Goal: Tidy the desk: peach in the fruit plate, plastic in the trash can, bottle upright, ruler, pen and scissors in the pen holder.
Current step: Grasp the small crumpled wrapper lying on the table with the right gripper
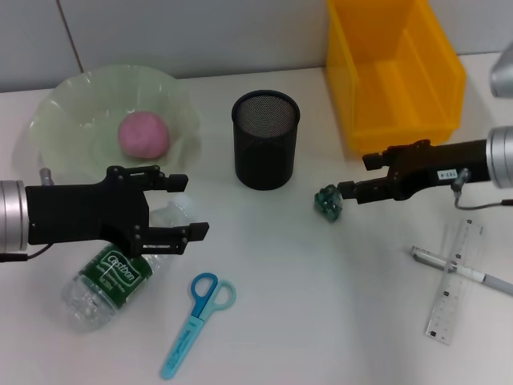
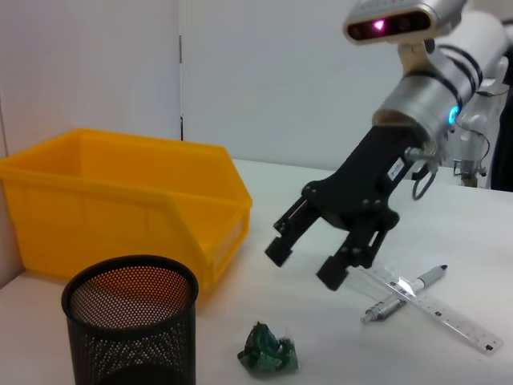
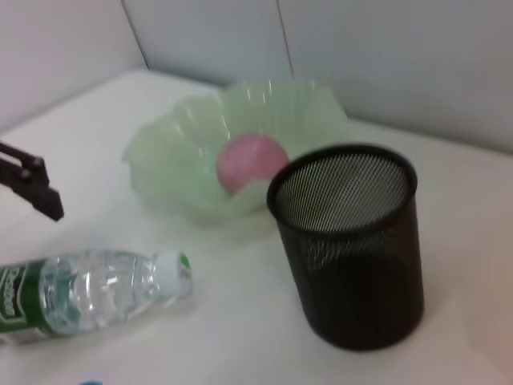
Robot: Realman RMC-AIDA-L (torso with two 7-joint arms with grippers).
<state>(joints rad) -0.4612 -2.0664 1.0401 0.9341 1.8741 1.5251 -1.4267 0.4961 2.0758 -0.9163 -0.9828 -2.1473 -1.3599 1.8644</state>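
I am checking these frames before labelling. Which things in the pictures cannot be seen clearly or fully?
- Bottle: in the head view the left gripper covers its upper part; the right wrist view cuts off its base.
- Pen: its end runs past the head view's edge, and the ruler crosses over it.
- Pen holder: its bottom is cut off in the left wrist view.
- Plastic: whether the right gripper touches it cannot be told.

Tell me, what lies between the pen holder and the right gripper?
Only the crumpled green plastic, on the table just before the right gripper; the head view shows it right of the pen holder.
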